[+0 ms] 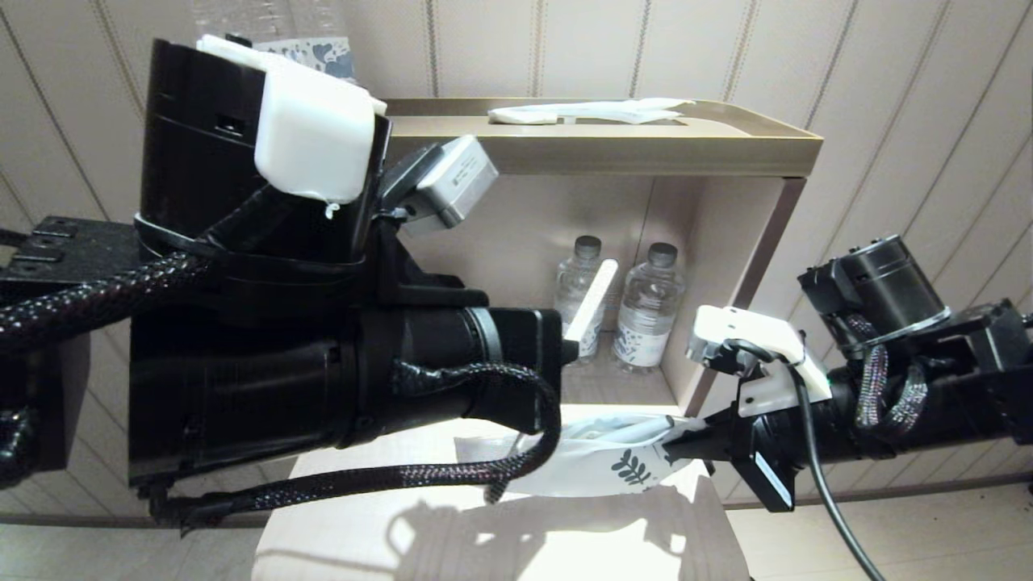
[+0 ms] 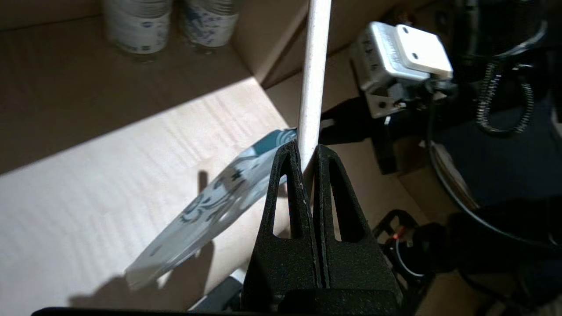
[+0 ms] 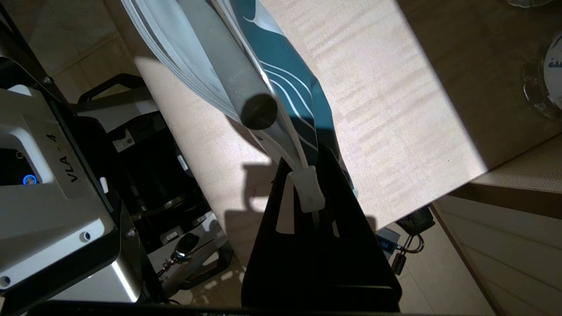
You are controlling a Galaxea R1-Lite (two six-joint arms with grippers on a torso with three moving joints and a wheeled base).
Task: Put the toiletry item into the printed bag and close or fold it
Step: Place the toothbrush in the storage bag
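From the head view, the left gripper [image 1: 571, 349] is closed on a thin white stick-like toiletry item [image 1: 591, 299], which angles up in front of two water bottles [image 1: 648, 307] standing in the open shelf unit [image 1: 775, 266]. Lower down, the right gripper [image 1: 674, 446] pinches one end of the printed bag [image 1: 593, 464], holding it just above the pale table [image 1: 565, 532]. A plain white packet [image 1: 593, 110] lies on top of the shelf, well apart.

Over to the left wrist view: the jaws are shut tight on the toiletry item [image 2: 312, 83], gripping its lower end, and it stands straight and stiff out of the left gripper [image 2: 306, 154]. It looks light and rigid, so an end grip should steer it well, though smooth sides might let it slip. The printed bag [image 2: 210, 206] hangs beyond, tilted over the table [image 2: 88, 175].

Now the right wrist view: the right gripper [image 3: 307, 188] is clamped on the printed bag [image 3: 281, 74] at its white slider end. The film looks thin, soft and floppy, sagging from that single hold. My read is that the mouth edge near the slider is the place to hold it; anywhere else it would just crumple.
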